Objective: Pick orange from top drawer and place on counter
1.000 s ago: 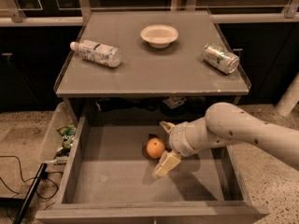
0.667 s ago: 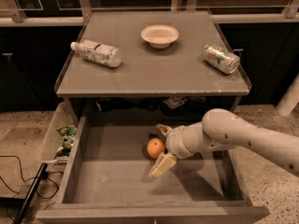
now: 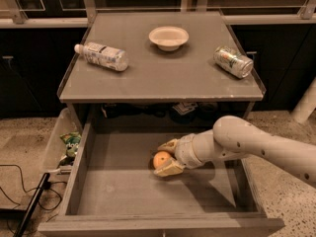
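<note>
The small round orange fruit (image 3: 161,160) gleams against the plain matt grey of the wide wooden drawer (image 3: 123,191). The robot's hand (image 3: 165,158), in the drawer at the fruit, is pale yellowish cream. The flat grey counter (image 3: 148,80) bears a white bowl (image 3: 169,36), a white-labelled clear bottle (image 3: 101,56) and a green-and-silver can (image 3: 232,61).

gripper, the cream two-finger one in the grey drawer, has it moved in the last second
Yes. The cream two-finger gripper has shifted left, away from the right wall of the grey wooden top drawer, and is now at the small round orange.
</note>
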Robot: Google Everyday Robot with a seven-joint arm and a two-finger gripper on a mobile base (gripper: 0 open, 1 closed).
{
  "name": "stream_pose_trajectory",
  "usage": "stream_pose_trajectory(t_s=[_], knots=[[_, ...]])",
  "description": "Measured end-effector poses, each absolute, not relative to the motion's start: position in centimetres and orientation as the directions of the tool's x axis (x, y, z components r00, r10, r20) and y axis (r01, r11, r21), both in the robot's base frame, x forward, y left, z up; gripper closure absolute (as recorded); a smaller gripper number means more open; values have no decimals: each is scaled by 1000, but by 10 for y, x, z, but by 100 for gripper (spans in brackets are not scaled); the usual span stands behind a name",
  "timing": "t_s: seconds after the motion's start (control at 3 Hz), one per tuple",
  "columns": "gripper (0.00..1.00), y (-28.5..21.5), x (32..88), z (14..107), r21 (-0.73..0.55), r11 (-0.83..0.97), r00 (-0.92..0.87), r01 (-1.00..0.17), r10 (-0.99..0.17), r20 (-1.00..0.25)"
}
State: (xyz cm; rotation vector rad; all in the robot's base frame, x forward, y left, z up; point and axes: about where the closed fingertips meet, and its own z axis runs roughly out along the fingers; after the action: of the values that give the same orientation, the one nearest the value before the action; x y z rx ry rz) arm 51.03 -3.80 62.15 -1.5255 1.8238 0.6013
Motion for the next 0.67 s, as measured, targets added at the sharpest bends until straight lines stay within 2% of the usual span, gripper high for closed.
stream_pose_trajectory(t_s=[0.67], knots=[[88, -38, 510, 622, -72, 208, -86, -975, -664, -743]])
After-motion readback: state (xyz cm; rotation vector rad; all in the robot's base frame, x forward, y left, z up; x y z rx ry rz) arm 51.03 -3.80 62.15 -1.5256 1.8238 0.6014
